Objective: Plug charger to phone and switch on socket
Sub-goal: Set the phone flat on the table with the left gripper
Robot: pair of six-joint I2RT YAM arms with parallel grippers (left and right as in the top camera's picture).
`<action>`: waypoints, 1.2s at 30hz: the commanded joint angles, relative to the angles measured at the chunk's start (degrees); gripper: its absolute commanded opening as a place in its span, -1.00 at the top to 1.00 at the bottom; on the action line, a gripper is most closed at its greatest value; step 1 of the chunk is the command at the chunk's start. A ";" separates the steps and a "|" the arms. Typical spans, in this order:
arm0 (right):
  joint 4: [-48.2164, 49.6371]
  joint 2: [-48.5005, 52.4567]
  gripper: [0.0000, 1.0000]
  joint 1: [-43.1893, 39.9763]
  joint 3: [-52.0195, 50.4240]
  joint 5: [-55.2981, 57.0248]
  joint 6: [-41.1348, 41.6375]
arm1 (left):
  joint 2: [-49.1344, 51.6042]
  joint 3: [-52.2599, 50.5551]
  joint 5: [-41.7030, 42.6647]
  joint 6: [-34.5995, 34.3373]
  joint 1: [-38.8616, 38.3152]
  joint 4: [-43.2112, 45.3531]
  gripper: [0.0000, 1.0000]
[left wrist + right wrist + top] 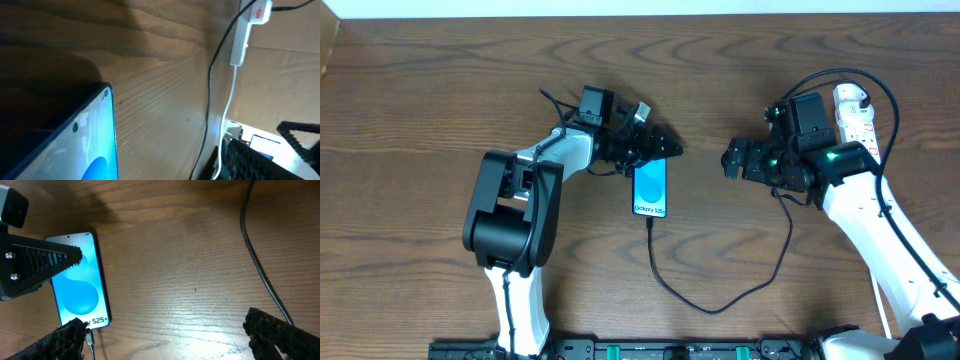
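The phone [650, 187] lies flat mid-table, its blue screen up; it also shows in both wrist views [75, 147] [77, 282]. The charger [665, 280], a thin black cable, meets the phone's near edge with its connector [90, 339], loops right and runs up under the right arm. My left gripper [658, 148] stands open over the phone's far end, nothing in it; only one finger [260, 160] shows in its own view. My right gripper [167, 340] hovers open right of the phone, holding nothing. The white socket [855, 112] lies far right, partly hidden by the right arm.
In the left wrist view the socket's end [245, 30] shows a red switch [259, 12], and a white cord [227, 105] runs beside the black cable [215, 75]. Bare wooden tabletop [420, 120] stretches left of the left arm.
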 commanded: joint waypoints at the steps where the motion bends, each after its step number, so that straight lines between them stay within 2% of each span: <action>1: -0.02 -0.57 -0.99 0.24 0.33 0.70 -0.63 | 0.92 -1.55 -14.34 -0.92 -1.20 -2.47 -0.78; 36: 0.22 -0.57 -0.99 0.28 0.33 1.99 -1.03 | 0.11 -1.22 -19.52 -3.50 -1.77 -5.33 -0.82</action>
